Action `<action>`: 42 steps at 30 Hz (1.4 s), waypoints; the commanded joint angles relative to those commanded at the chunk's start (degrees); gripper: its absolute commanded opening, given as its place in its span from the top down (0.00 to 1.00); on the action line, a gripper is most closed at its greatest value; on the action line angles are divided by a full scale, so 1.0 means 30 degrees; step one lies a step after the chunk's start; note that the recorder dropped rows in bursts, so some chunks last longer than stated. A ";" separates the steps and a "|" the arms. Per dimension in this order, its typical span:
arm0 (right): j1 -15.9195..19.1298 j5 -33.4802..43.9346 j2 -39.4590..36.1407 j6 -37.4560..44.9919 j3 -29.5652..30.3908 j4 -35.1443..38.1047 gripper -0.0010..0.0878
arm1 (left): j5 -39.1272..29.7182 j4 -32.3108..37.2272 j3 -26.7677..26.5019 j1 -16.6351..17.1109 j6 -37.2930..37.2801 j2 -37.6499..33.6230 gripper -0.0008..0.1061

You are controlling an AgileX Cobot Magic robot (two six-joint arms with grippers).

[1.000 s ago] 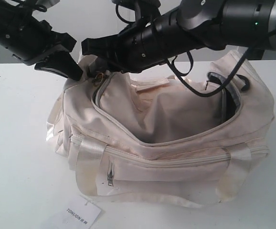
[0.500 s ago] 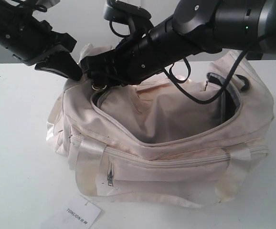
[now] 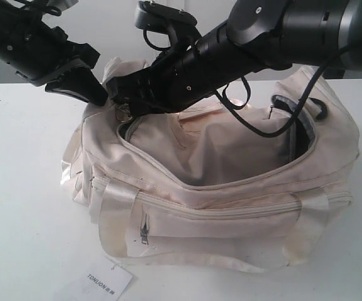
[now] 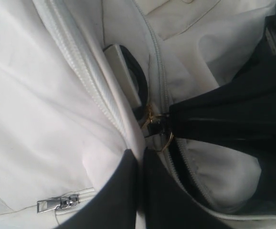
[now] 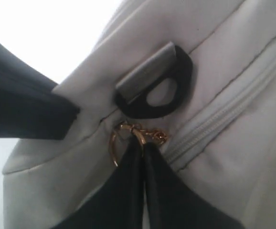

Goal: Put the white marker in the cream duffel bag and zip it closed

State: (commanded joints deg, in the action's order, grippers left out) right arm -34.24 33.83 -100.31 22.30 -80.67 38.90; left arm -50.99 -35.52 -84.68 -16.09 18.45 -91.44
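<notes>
One cream duffel bag (image 3: 231,207), top zipper open, is laid at the centre of the white tabletop (image 3: 24,188), its upper-left end pinched in the pressed-together left tool (image 3: 103,95), while the gold zipper pull (image 5: 113,145) beside the black D-ring (image 5: 157,88) is clamped by the right tool (image 5: 143,143).

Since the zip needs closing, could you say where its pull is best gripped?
Probably the gold ring beside the black D-ring at the cream duffel bag's end: it hangs free of fabric. Come along the zipper line from the open side, as the right gripper does.
</notes>
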 joint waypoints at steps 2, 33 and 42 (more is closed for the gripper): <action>0.0000 0.0062 0.0236 0.0000 0.0000 0.0000 0.99 | 0.0000 0.0000 0.0000 0.0000 0.0000 0.0000 0.99; 0.0000 0.0335 0.0347 -0.5595 0.0039 -0.0112 0.71 | -0.0071 0.0000 0.0000 0.0000 0.0314 0.0000 0.99; 0.0000 -0.0138 0.0223 -0.6615 0.0039 -0.0148 0.65 | -0.0071 0.0000 0.0000 0.0000 0.0314 0.0000 0.99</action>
State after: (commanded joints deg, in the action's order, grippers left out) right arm -34.24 33.42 -99.64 2.46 -80.56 38.45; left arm -51.20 -35.52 -84.68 -16.09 19.39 -91.44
